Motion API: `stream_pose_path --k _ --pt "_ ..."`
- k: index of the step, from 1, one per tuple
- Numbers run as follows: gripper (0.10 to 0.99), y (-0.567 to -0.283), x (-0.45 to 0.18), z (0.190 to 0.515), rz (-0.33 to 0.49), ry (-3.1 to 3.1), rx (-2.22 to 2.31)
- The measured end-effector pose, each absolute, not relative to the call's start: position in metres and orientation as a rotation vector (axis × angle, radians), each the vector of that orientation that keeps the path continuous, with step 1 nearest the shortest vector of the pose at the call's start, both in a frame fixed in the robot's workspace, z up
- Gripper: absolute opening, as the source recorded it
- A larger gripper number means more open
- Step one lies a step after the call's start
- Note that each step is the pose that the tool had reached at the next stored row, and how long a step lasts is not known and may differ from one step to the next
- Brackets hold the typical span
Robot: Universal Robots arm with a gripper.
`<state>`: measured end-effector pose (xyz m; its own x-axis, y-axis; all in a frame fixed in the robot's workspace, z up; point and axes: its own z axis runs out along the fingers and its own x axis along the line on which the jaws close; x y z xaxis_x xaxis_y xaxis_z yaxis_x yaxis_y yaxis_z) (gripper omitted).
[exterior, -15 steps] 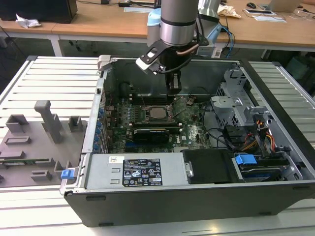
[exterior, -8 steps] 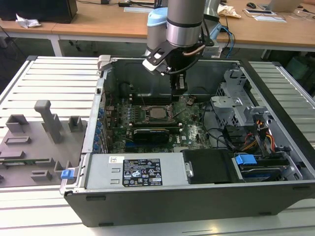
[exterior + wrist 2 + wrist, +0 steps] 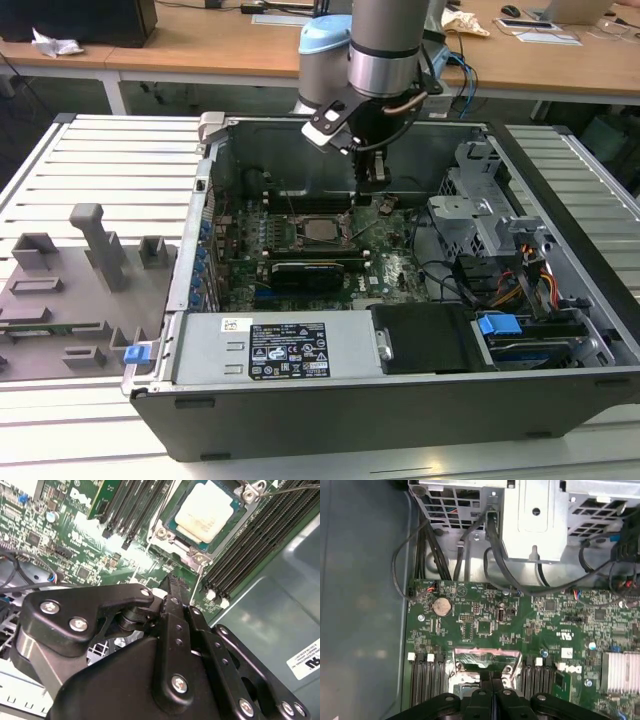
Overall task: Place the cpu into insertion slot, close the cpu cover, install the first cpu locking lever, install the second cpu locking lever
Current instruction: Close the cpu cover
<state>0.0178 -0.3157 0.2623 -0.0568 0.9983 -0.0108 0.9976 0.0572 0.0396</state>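
Scene: an open grey metal computer case (image 3: 400, 405) lies on its side, and a robot arm reaches down into it above the green circuit board (image 3: 480, 625).
Gripper: the black two-finger gripper (image 3: 172, 581) has its fingers pressed together with nothing between them. In the exterior view its tip (image 3: 377, 182) hangs just beside the socket, on the exterior view's right.
Cpu: the small flat square cpu with a dull silver top (image 3: 204, 511) lies level in the square black insertion slot (image 3: 197, 536).
Cover: the thin silver-grey metal cpu cover frame (image 3: 182, 547) appears still open, raised at the side of the socket.
Lever: a thin bright wire rod (image 3: 295, 486) passes one corner of the frame. I cannot tell whether it is latched.
Step in hand: probably closing the cpu cover, judging by the seated chip and the raised frame.
Doing it well: press on the cover frame alone with the closed tip. Keep off the chip top and the long black memory slots (image 3: 250, 545) alongside.
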Motion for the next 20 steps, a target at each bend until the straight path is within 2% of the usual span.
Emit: stream_pose_path --k 20 --pt "0.106 -0.311 0.055 0.26 0.027 2.257 2.129"
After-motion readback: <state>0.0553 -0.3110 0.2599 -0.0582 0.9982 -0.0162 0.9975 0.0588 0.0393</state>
